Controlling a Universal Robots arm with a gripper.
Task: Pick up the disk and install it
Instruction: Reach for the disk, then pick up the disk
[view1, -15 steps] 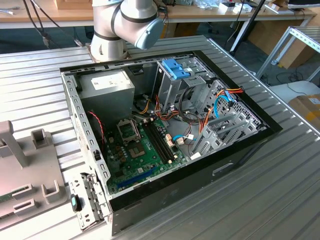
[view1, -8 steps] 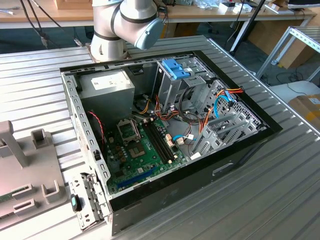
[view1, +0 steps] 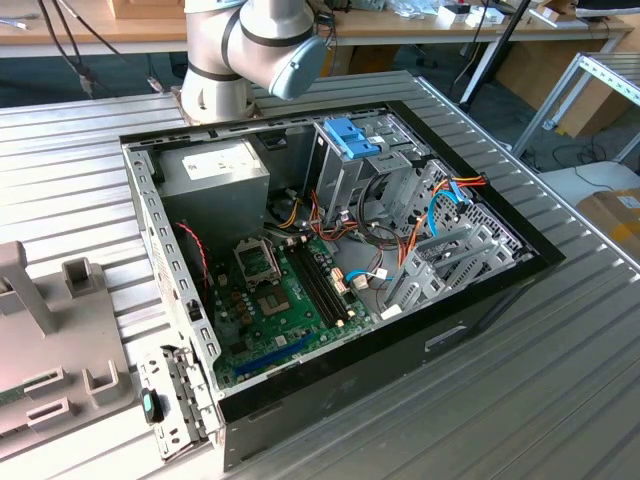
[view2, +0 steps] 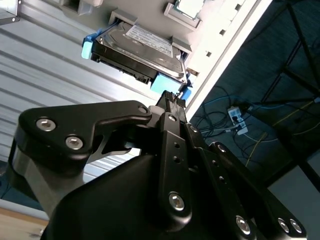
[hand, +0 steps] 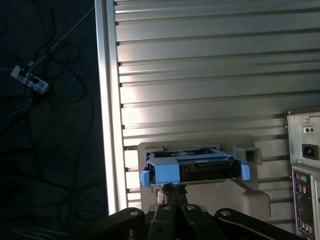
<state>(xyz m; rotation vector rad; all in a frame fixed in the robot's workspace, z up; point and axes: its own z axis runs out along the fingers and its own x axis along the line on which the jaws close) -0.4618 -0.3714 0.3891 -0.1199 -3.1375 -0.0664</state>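
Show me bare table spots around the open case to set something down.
Bare table runs along the case on the exterior view's right and near side. Another patch on the exterior view's left is bordered by the case, the grey fixture and the arm base. Inside the case it is crowded with cables.

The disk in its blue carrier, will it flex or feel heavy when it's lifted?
Probably rigid: the disk is a flat metal-cased block. Likely heavy for its size, being metal. Its blue plastic frame may be smooth, so it might slip in the gripper.
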